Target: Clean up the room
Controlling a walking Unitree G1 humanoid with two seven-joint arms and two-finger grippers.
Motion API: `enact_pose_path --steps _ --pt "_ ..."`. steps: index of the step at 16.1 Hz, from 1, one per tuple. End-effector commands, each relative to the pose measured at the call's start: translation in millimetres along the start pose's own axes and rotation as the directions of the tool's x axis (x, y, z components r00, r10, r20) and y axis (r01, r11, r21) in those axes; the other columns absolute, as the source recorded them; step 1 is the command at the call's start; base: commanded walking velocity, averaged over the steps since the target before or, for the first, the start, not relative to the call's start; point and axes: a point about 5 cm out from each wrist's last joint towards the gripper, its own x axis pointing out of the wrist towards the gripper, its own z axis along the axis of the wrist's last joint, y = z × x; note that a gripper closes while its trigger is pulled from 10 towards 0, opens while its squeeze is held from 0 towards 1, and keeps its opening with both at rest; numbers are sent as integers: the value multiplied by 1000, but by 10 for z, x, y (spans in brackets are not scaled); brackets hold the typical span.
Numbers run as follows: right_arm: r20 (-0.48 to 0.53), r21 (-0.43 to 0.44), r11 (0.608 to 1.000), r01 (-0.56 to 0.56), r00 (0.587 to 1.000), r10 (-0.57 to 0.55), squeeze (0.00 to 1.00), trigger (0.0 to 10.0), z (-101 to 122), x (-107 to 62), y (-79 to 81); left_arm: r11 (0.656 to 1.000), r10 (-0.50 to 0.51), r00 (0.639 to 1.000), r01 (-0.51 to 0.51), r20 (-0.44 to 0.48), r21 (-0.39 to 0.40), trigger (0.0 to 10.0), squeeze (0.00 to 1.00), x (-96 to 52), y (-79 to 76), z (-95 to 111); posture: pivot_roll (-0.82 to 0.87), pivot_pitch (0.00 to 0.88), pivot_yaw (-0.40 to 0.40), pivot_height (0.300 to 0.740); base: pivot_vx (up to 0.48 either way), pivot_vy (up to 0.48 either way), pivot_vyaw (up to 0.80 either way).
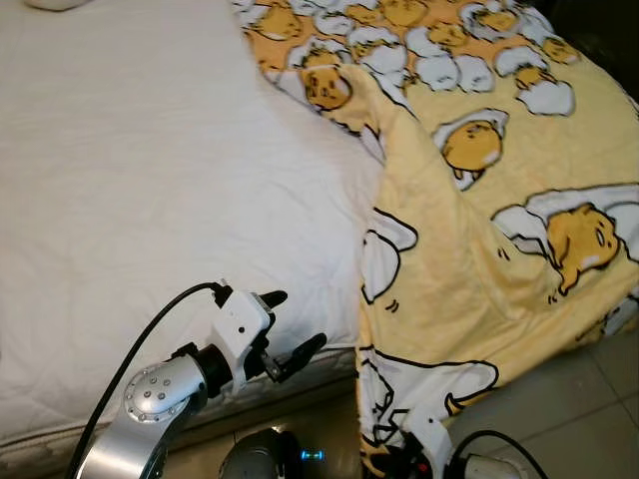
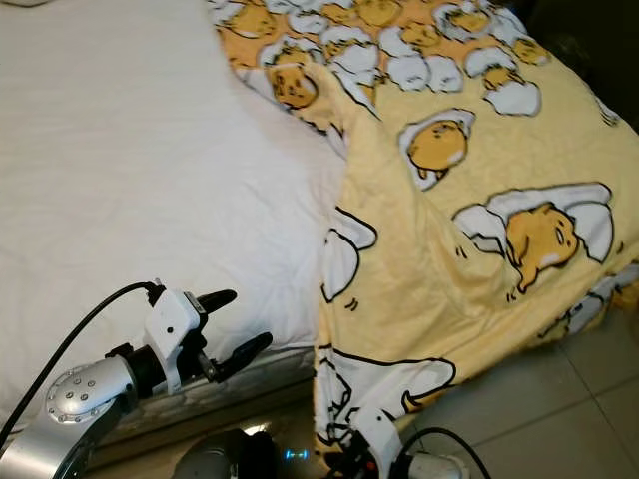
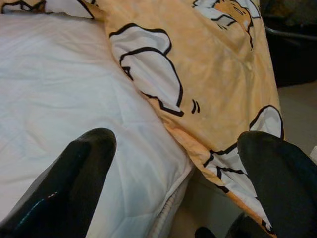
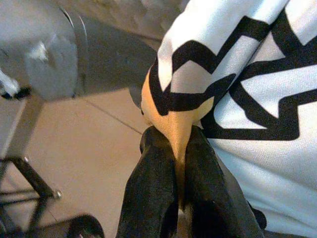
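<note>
Soft white quilted mattress [image 1: 150,180], beige floor tiles [image 1: 589,399]; my right gripper [image 4: 179,163] pinches the yellow cartoon-print blanket [image 1: 479,259], my left gripper [image 1: 290,329] gapes.

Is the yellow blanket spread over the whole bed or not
Not. The yellow blanket covers one side; the white mattress lies bare beside it.

Head eyes look down on the bed [image 1: 150,180]; wrist cameras sit close, sharing the yellow blanket [image 3: 218,89] beside the left gripper [image 1: 285,324].
</note>
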Motion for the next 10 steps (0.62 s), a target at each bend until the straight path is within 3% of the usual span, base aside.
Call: enact_pose_path --steps 1,3,5,8,10 --pt "-204 98 994 -38 977 58 0 0 -525 -72 221 1000 -8 1000 8 3 3 10000 0 -3 -38 -2 159 175 7 740 0 0 0" --pt "-286 113 990 80 957 -44 0 0 -778 -77 323 999 27 1000 -28 16 44 10000 0 5 -16 10 157 165 1 740 0 0 0" --pt "-262 172 975 144 960 -95 0 0 -787 -13 367 996 64 998 -65 7 61 10000 0 18 15 -7 156 162 0 740 0 0 0" --pt "-165 280 909 308 949 -270 0 0 -527 196 267 989 135 991 -133 -25 58 10000 0 62 76 -44 154 160 1 740 0 0 0" --pt "-118 310 873 377 926 -358 0 0 -363 211 112 986 158 987 -156 -25 58 10000 0 78 110 -48 154 160 1 740 0 0 0"
